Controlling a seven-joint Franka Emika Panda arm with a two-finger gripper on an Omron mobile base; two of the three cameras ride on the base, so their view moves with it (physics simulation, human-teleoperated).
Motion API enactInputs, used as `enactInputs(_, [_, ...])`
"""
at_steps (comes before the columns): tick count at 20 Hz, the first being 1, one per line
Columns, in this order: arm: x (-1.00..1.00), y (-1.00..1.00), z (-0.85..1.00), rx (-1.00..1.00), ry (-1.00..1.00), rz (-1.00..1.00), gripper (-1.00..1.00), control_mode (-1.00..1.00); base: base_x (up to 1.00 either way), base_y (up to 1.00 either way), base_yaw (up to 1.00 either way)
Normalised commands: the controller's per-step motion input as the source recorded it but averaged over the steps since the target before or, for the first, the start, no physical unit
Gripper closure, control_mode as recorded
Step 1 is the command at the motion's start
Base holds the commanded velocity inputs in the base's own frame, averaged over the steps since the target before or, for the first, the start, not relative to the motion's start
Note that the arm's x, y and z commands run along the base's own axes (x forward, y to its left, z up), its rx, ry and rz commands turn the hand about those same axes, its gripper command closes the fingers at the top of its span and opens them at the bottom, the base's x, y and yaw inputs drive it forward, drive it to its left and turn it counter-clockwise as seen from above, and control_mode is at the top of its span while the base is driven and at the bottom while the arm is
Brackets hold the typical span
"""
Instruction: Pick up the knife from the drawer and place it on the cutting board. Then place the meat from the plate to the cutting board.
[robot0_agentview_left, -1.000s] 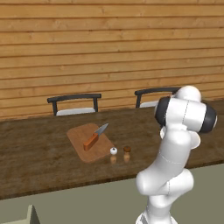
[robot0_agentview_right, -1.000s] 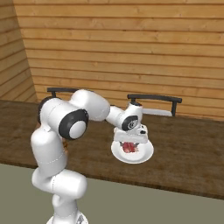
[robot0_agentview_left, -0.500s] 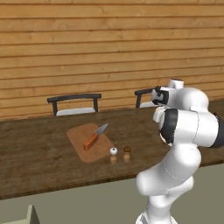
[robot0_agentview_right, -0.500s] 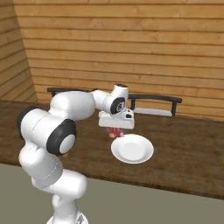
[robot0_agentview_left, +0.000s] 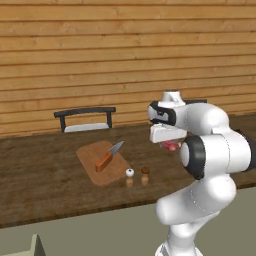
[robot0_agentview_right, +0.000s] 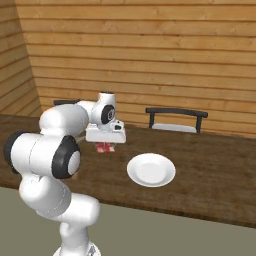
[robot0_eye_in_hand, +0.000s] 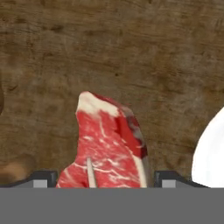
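While the gripper (robot0_eye_in_hand: 105, 179) hangs above the dark wooden counter (robot0_eye_in_hand: 131, 52), its widely spread jaws pinch the meat (robot0_eye_in_hand: 109, 144) between them, with the plate (robot0_eye_in_hand: 212, 153) just beside one jaw.

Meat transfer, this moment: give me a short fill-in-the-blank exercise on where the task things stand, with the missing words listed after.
1. The knife lies on the ____ board.
2. The claw holds the meat above the wooden ____, off to one side of the plate.
3. The white plate is now ____.
4. Two small shakers stand beside the cutting board, on the side nearer the ____.

Missing words: cutting; counter; empty; arm
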Motion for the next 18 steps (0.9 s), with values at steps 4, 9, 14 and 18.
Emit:
enactInputs(4, [0.00, 1.00, 0.00, -0.05, 0.11, 0.01, 1.00, -1.00, 0.00, 0.00, 0.00])
enactInputs(9, [0.00, 1.00, 0.00, -0.05, 0.12, 0.03, 1.00, -1.00, 0.00, 0.00, 0.00])
enactInputs(14, [0.00, 0.88, -0.01, -0.04, 0.10, 0.04, 1.00, -1.00, 0.00, 0.00, 0.00])
enactInputs(18, [0.00, 0.58, -0.07, -0.02, 0.05, 0.04, 1.00, -1.00, 0.00, 0.00, 0.00])
